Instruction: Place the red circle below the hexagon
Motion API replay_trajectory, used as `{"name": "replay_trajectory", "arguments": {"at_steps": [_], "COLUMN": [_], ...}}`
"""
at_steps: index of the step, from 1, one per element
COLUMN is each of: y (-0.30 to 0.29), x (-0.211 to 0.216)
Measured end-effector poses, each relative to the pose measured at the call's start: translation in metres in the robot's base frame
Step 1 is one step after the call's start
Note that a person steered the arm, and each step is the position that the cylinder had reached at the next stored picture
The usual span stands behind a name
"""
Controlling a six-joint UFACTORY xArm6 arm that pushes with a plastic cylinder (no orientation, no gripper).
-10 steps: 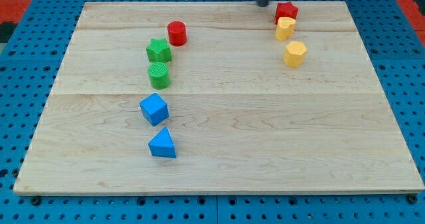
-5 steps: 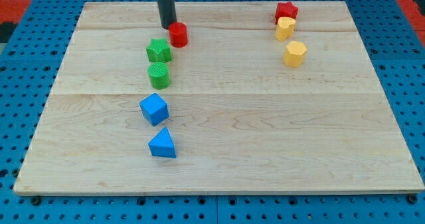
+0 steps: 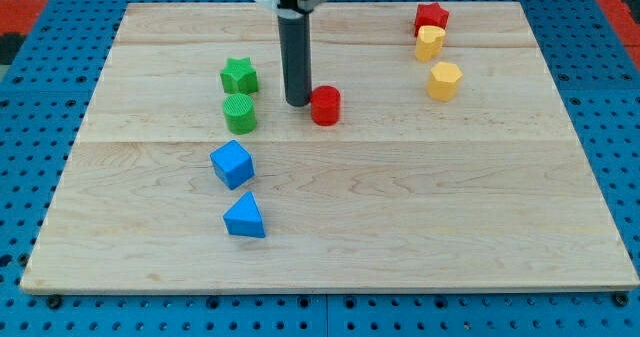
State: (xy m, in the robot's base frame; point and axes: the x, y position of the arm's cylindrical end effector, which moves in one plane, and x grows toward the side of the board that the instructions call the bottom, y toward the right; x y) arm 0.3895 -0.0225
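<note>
The red circle, a short red cylinder, stands on the wooden board a little above centre. My tip rests on the board right against the circle's left side. The yellow hexagon sits at the view's upper right, well to the right of the red circle and slightly higher.
A red star and a yellow heart-like block stand just above the hexagon. At the left run a green star, a green cylinder, a blue cube and a blue triangle.
My tip swept from the board's top right to the red circle's left, then pushed it down and to the right, away from the green star. Other blocks have not moved.
</note>
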Motion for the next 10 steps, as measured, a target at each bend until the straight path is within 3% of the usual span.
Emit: {"name": "replay_trajectory", "arguments": {"at_steps": [3,5,6,10], "y": [0.129,0.136,0.186,0.196], "x": [0.042,0.059,0.086,0.088]}}
